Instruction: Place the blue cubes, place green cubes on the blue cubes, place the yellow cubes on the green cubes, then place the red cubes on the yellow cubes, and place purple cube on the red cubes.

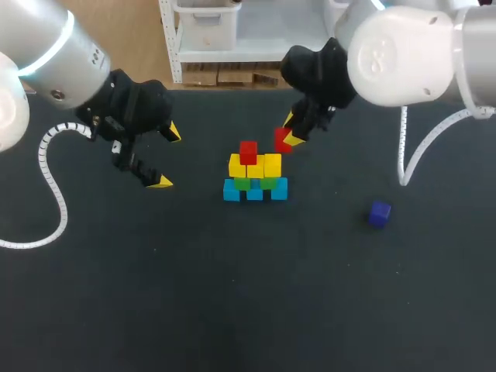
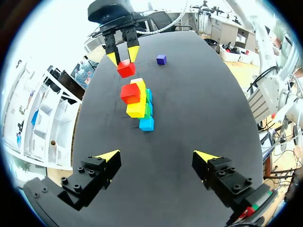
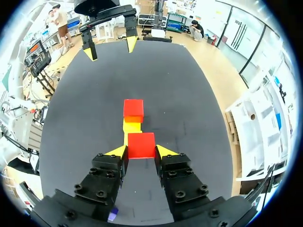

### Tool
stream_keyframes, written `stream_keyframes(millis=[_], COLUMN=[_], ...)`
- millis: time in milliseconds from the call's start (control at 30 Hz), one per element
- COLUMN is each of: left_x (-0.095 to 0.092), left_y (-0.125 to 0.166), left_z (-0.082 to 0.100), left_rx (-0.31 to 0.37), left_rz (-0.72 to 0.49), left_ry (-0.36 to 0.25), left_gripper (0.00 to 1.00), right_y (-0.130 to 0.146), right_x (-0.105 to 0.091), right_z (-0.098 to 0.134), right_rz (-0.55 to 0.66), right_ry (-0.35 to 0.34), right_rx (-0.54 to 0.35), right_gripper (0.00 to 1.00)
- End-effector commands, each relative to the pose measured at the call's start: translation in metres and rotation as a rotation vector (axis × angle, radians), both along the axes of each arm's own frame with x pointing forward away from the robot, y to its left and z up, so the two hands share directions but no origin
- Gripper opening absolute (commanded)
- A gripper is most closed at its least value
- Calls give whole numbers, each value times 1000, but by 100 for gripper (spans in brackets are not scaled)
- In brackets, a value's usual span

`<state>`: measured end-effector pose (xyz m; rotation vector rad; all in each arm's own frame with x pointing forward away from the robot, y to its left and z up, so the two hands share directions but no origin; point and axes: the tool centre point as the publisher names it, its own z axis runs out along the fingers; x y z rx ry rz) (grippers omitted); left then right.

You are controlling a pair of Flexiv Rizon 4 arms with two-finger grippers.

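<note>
Behind and right of the stack, your right gripper is clamped on the held red cube, slightly above the yellow cubes. Placed red cube: on the yellow cubes, left half; the free spot lies beside it, left of the claw and slightly nearer you. Left gripper: wide, empty, left of the stack. Purple cube: on the table, nearer the right gripper.
</note>
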<state>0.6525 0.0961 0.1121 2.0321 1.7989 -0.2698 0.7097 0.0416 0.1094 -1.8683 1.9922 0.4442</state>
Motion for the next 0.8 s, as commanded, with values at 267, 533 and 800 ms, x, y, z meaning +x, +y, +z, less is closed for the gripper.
stream_keyframes(millis=[267, 533, 800], left_x=[0, 0, 0], left_y=[1, 1, 1], left_z=[-1, -1, -1], left_rx=[-4, -4, -4], left_rz=[-4, -4, -4], left_ry=[-1, -1, -1], left_gripper=[100, 100, 100], right_y=[16, 20, 24], right_x=[0, -4, -7], right_z=[-3, -8, -11], right_rz=[14, 24, 30], right_ry=[24, 32, 40], right_rx=[-5, -12, -14], right_gripper=[0, 0, 0])
